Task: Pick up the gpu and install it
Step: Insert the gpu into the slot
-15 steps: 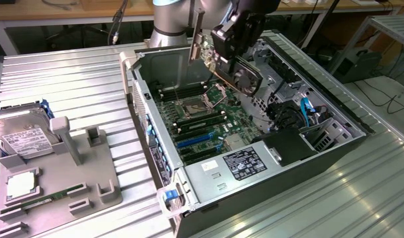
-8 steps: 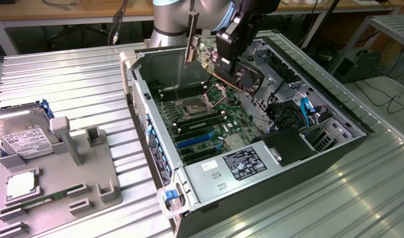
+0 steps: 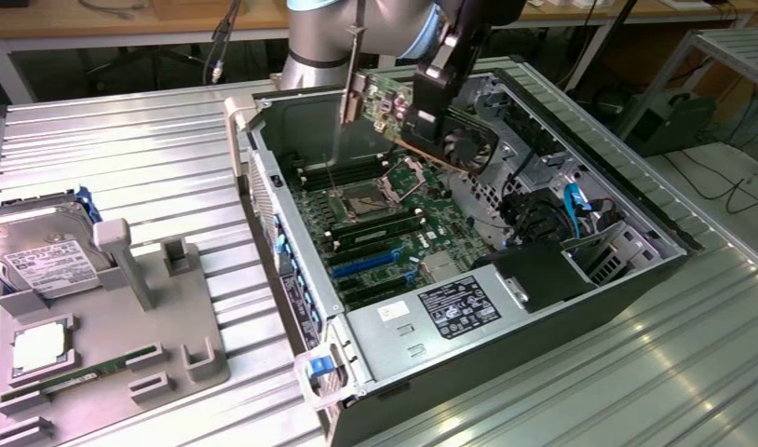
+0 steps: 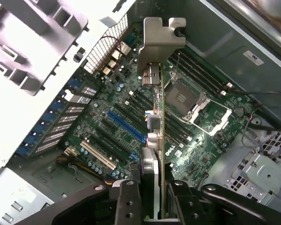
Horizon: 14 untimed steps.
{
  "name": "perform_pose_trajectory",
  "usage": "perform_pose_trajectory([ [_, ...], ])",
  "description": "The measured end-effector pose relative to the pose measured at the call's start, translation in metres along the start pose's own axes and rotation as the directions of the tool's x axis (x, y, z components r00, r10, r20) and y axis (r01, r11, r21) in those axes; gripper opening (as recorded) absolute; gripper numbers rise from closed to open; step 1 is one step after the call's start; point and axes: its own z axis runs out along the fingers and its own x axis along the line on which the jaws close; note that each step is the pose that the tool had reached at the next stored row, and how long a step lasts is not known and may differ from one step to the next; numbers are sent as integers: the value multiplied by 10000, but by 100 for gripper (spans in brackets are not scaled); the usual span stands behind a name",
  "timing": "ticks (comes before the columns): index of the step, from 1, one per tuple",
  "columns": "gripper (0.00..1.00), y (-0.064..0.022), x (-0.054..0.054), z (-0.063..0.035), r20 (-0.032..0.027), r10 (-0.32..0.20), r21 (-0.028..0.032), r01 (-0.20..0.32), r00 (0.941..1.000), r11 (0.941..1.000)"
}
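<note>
Claw (image 4: 152, 202) pinches the gpu (image 4: 151, 166) edge-on above the CPU socket (image 4: 185, 98) (bracket at the far end), so your blue slot (image 4: 126, 126) lies off to its side, toward the case's slot-cover wall (image 4: 56, 126).

- gpu (image 3: 464, 142): green board, black fan, silver bracket (image 4: 161, 35).
- gripper (image 3: 426, 114): black.
- arm (image 3: 319, 37): grey.
- motherboard (image 3: 392, 228): green with small silver parts, blue slots (image 4: 126, 126), black slots and one cream slot (image 4: 99, 155).
- case (image 3: 602, 312): black outside, bare silver metal inside.
- label (image 3: 460, 307) in the case: black with white print.
- cables (image 3: 575, 200): blue.
- table (image 3: 130, 149): silver, ribbed in long parallel lines.
- tray (image 3: 168, 321): plain grey.
- hard drive (image 3: 44, 265): silver with a white label.
- memory stick (image 3: 118, 365): green.
</note>
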Motion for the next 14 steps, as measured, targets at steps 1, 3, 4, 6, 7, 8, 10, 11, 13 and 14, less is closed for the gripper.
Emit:
perform_pose_trajectory([
  [1,28,0,0,0,-12,-274,-2,274,9996,9996],
  [3,28,0,0,0,-34,-788,-9,788,9969,9969],
  [4,28,0,0,0,-42,-969,-11,969,9953,9953],
  [6,28,0,0,0,-55,-1294,-16,1294,9916,9916],
  [7,28,0,0,0,-62,-1462,-18,1462,9892,9893],
  [8,28,0,0,0,-71,-1658,-21,1658,9861,9862],
  [10,28,0,0,0,-85,-2009,-27,2008,9796,9796],
  [11,28,0,0,0,-96,-2274,-32,2274,9738,9738],
  [13,28,0,0,0,-114,-2703,-41,2703,9627,9628],
  [14,28,0,0,0,-127,-3025,-48,3025,9531,9531],
])
